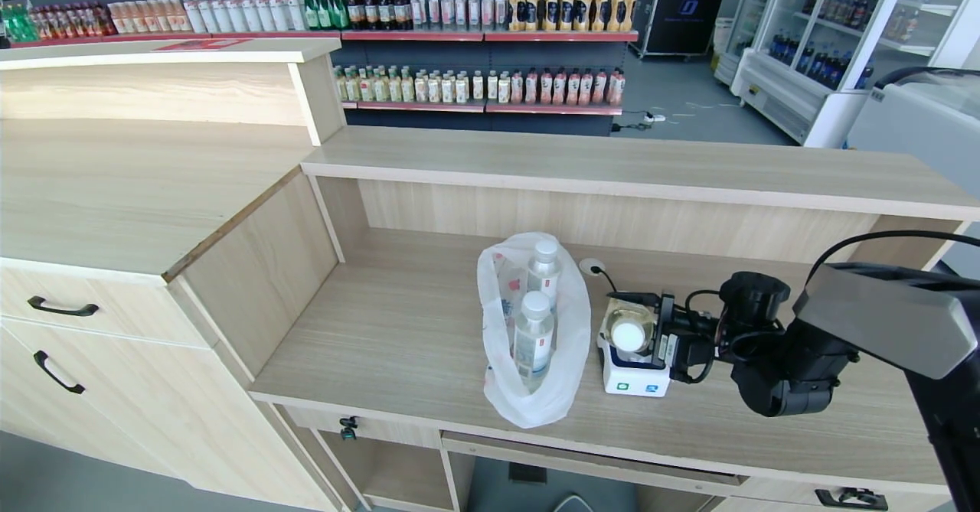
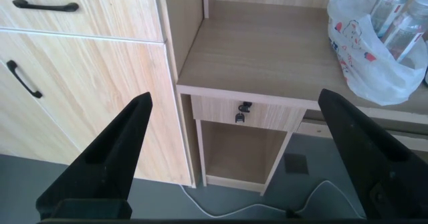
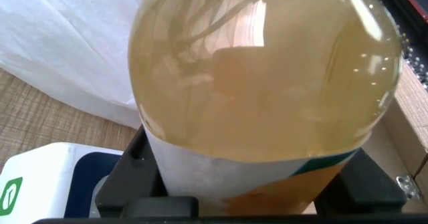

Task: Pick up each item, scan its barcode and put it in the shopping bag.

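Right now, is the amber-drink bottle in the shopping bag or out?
Out. The right claw holds the bottle over the scanner, beside the shopping bag.

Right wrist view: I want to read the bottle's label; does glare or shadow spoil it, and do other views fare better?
Right wrist view: reflections streak the bottle above its evenly lit label. Head view: soft even light, but the bottle shows mostly its cap. Left wrist view: left pincer a dark silhouette.
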Controlling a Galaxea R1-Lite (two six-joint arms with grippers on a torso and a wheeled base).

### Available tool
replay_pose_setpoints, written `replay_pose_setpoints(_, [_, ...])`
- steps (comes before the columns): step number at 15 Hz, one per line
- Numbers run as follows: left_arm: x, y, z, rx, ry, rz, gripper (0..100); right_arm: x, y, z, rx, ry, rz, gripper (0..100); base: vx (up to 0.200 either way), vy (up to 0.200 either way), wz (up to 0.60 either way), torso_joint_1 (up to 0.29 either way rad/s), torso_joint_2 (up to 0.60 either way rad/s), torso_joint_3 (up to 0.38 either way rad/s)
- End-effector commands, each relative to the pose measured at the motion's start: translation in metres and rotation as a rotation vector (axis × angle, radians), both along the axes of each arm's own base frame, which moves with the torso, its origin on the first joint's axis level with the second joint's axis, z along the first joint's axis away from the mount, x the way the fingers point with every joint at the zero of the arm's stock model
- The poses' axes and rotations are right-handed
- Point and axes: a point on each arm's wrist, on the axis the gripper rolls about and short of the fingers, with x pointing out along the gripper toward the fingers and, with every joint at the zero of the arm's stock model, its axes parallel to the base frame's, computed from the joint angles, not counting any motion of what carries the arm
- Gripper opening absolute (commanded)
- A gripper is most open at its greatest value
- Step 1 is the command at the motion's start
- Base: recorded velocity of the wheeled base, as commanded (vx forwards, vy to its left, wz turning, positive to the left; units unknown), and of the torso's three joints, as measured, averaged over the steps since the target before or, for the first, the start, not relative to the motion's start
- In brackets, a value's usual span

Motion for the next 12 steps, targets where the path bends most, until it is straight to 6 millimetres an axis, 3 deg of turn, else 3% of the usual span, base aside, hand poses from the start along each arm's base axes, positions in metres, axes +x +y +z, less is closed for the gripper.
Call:
replay_pose_setpoints(1, [0.0,0.0,0.0,0.0,-0.001,0.0,100,0.0,0.0,0.006,0.002,-0.016,0.0,0,0.0,0.0,0.0,0.0,0.0,0.0])
replay_pose_setpoints(3, [0.0,0.0,0.0,0.0,-0.001,0.0,100,-0.004,-0.01,0.045,0.045,-0.003,-0.028,0,0.0,0.0,0.0,0.0,0.0,0.0])
replay_pose_setpoints(5, [0.0,0.0,0.0,0.0,-0.001,0.0,100,-0.016,-0.025,0.101,0.118,0.08,-0.062,0,0.0,0.0,0.0,0.0,0.0,0.0])
replay_pose_setpoints(7, [0.0,0.0,0.0,0.0,-0.001,0.0,100,-0.04,-0.03,0.16,0.223,0.23,-0.107,0,0.0,0.0,0.0,0.0,0.0,0.0])
replay_pose_setpoints(9, [0.0,0.0,0.0,0.0,-0.001,0.0,100,-0.061,-0.033,0.2,0.368,0.318,-0.267,0,0.0,0.0,0.0,0.0,0.0,0.0])
replay_pose_setpoints(10, [0.0,0.0,0.0,0.0,-0.001,0.0,100,-0.071,-0.035,0.21,0.498,0.385,-0.415,0,0.0,0.0,0.0,0.0,0.0,0.0])
replay_pose_setpoints(12, [0.0,0.0,0.0,0.0,-0.001,0.0,100,-0.08,-0.041,0.21,0.766,0.497,-0.769,0,0.0,0.0,0.0,0.0,0.0,0.0])
